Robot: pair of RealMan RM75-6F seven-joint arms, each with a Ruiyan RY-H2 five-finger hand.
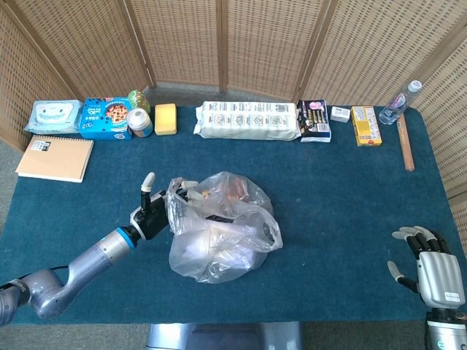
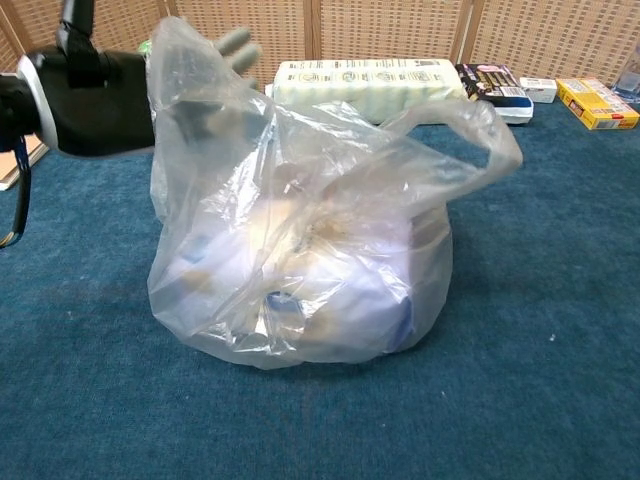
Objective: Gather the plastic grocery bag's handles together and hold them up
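A clear plastic grocery bag with goods inside stands on the blue table, left of centre. My left hand is at its left side. The hand's fingers reach through the bag's left handle and hold it raised and stretched, with the thumb sticking up outside. The right handle stands as a free loop on the bag's other side. My right hand lies open at the table's near right corner, far from the bag; the chest view does not show it.
Along the far edge lie a wipes pack, a cookie box, a yellow sponge, a long white package, a yellow box and a water bottle. A notebook lies far left. A wicker screen stands behind.
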